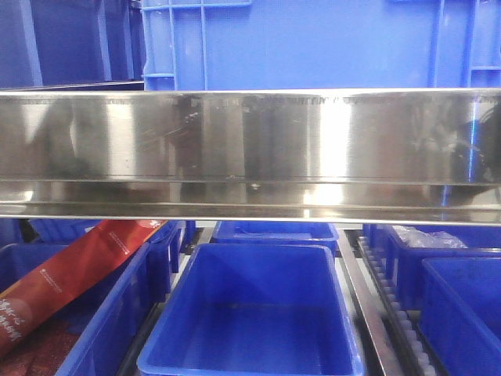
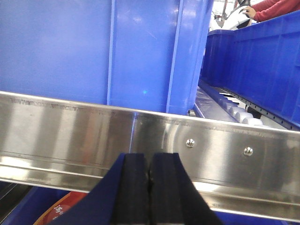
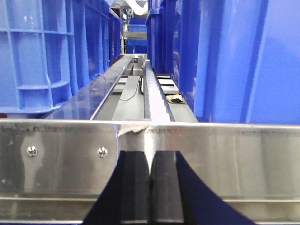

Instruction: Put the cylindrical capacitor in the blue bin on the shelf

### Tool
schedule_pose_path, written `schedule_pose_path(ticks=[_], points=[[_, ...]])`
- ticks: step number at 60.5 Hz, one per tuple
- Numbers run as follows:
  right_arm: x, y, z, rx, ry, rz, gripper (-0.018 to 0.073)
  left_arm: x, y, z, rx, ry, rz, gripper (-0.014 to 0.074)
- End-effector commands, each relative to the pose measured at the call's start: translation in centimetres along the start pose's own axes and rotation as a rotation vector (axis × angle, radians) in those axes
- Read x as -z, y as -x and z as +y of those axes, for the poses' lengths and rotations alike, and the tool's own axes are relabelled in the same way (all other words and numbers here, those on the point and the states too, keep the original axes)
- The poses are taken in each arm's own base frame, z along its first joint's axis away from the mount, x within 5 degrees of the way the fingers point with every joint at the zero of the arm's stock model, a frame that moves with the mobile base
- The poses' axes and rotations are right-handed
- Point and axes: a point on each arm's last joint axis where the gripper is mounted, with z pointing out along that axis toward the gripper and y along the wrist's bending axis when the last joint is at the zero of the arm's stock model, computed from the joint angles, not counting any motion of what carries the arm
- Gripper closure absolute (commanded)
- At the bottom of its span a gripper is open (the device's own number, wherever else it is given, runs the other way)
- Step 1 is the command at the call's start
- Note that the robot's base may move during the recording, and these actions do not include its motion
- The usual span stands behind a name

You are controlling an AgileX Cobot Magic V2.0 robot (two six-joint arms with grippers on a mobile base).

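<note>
The shelf shows as a wide shiny steel front rail (image 1: 250,149) across the front view. Below it stands an empty blue bin (image 1: 250,313). The cylindrical capacitor is out of view in all three views. My left gripper (image 2: 150,161) is shut with nothing between its black pads, close in front of the shelf rail (image 2: 234,150). My right gripper (image 3: 150,159) is also shut and empty, facing the shelf rail (image 3: 234,150) where two rail sections join. Neither gripper appears in the front view.
A red printed package (image 1: 70,274) leans in the lower-left bin; a corner of the red package (image 2: 61,211) shows under the rail. Large blue crates (image 1: 313,39) stand on the upper tier. A roller track (image 1: 391,305) runs beside the right bins. A person's hand (image 2: 248,11) is far behind.
</note>
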Motion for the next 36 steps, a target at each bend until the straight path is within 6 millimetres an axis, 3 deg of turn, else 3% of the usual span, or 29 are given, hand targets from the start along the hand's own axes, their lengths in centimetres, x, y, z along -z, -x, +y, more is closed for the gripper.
schedule_pose_path(ticks=[1, 36], points=[[0.01, 0.22, -0.04, 0.005, -0.005, -0.034, 0.0727, 0.05, 0.18, -0.06, 0.001, -0.009, -0.018, 0.0707], [0.02, 0.29, -0.04, 0.005, -0.006, -0.041, 0.0727, 0.05, 0.18, -0.06, 0.001, -0.009, -0.018, 0.0707]])
